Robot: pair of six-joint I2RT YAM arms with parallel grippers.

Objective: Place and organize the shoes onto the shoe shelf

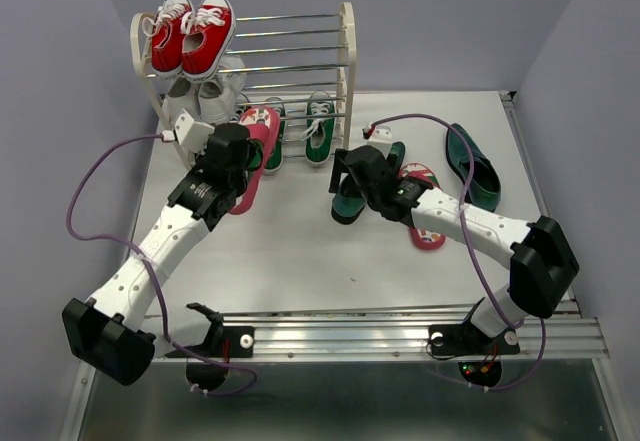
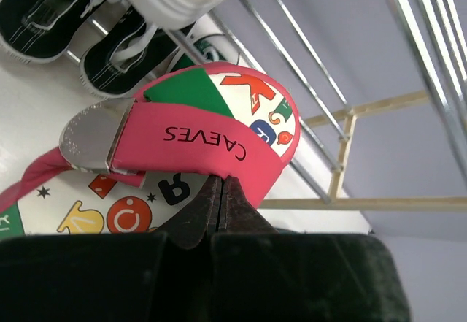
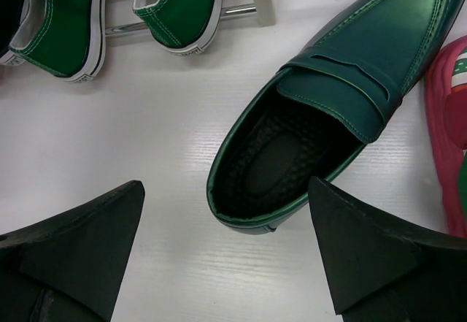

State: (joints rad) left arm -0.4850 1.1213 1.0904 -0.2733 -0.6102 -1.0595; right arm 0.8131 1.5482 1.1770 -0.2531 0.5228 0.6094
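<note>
**Left tool** (image 2: pixel 222 189): jaws pressed together on the lower edge of the pink strap of a flip-flop (image 2: pixel 211 136). The strap reads "CAEVES", and the insole carries coloured block letters. The left arm stretches forward, with the flip-flop held in front of the middle tier of the shoe shelf (image 1: pixel 347 51), above the green sneakers (image 1: pixel 318 133) on the bottom tier.

**Right tool** (image 3: pixel 226 187): jaws wide, wrist angled down, one finger on either side of the heel end of a dark green loafer (image 3: pixel 343 66) lying on the white table (image 3: pixel 146 132). The second loafer (image 1: pixel 472 166) lies further right.
</note>
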